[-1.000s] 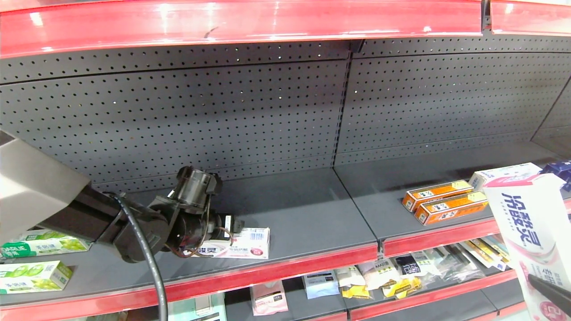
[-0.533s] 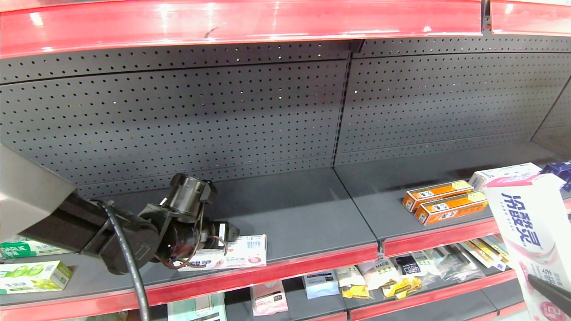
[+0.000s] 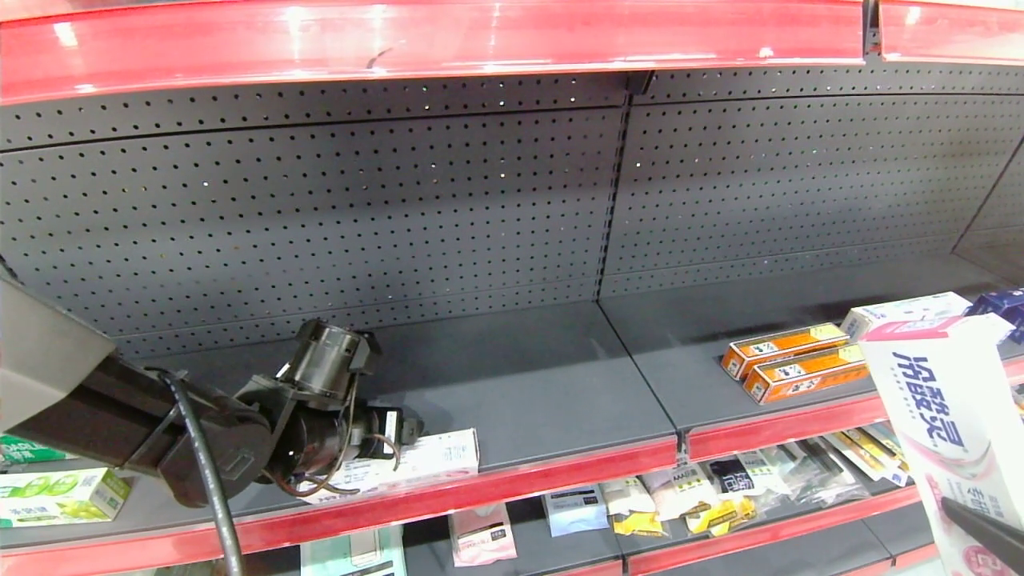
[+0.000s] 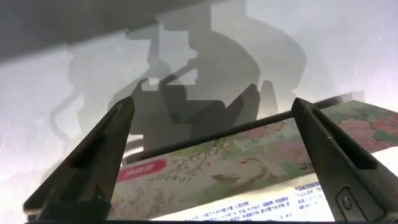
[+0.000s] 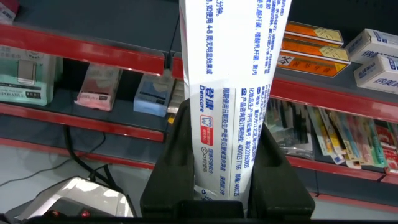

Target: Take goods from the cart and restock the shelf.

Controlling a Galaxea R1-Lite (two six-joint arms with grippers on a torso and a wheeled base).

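A white and pink toothpaste box (image 3: 438, 456) lies flat near the front edge of the grey shelf (image 3: 528, 384), left of the middle. My left gripper (image 3: 404, 436) is low over the box's left end. In the left wrist view its fingers (image 4: 93, 155) stand wide apart, open, with the flowered box (image 4: 249, 168) lying between and beyond them. My right gripper (image 3: 982, 534) is at the lower right corner, shut on a second white and pink toothpaste box (image 3: 944, 400) held upright in front of the shelf. The right wrist view shows that box (image 5: 236, 74) clamped in my right gripper (image 5: 227, 146).
Two orange boxes (image 3: 800, 360), a white box (image 3: 904, 308) and a blue box (image 3: 1004, 304) lie on the shelf's right bay. Green boxes (image 3: 56, 496) sit at the far left. A lower shelf (image 3: 832, 544) holds packets (image 3: 720, 488). The red shelf lip (image 3: 512, 484) runs along the front.
My left arm has drawn back to the left and sunk lower, and the box it was on now lies flatter by the front lip. The right-hand box has dipped slightly.
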